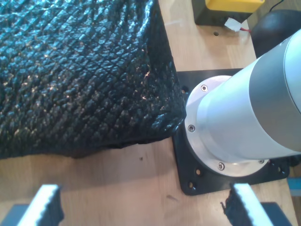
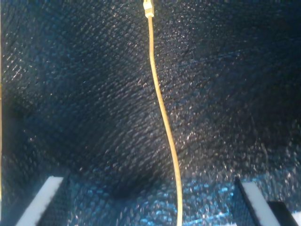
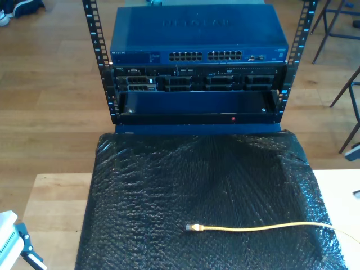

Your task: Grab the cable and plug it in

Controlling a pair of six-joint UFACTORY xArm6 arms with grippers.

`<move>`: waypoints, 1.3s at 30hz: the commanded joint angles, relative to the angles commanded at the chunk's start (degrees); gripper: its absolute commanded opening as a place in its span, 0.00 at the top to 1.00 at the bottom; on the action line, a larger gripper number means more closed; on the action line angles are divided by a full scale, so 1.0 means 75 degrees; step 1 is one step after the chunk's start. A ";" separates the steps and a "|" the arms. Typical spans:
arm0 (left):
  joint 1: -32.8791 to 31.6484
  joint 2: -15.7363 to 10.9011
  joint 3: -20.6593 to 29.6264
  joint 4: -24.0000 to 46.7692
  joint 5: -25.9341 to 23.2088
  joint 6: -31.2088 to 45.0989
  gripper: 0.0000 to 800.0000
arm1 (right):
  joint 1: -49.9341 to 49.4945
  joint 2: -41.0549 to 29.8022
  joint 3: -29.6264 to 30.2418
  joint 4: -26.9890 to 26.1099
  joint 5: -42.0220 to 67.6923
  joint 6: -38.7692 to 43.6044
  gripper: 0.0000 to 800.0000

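Note:
The yellow cable (image 3: 259,228) lies on a black bubble-wrap mat (image 3: 197,174), running from the exterior view's right edge toward the middle. Its small clear plug (image 3: 193,227) lies at the free end. In the second wrist view the cable (image 2: 164,122) runs straight between the fingers of my second gripper (image 2: 149,207), which hangs open above it, with the plug (image 2: 148,8) farther ahead. My first gripper (image 1: 146,212) is open with nothing in it, over bare wooden table beside the mat's edge (image 1: 141,136).
A blue network switch (image 3: 197,39) with rows of ports (image 3: 205,55) sits in a black rack behind the mat. An arm's silver base (image 1: 235,122) on a black plate stands by the mat's edge. A white and blue arm part (image 3: 8,236) shows at the exterior view's lower left.

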 joint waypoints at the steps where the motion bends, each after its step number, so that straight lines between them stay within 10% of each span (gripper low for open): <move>1: -0.0035 0.0012 0.0000 -0.0094 -0.0023 -0.0023 0.00 | 0.0223 0.0000 0.0023 0.0000 -0.0141 0.0117 0.01; 18: -0.0316 0.0105 0.0000 -0.0199 -0.0094 -0.0422 0.00 | 0.3317 -0.0152 0.0668 -0.0176 -0.2356 0.2110 0.02; 39: -0.0445 0.0129 0.0059 -0.0340 -0.0082 -0.0586 0.00 | 0.5779 0.0645 0.0926 -0.2415 -0.4032 0.4700 0.02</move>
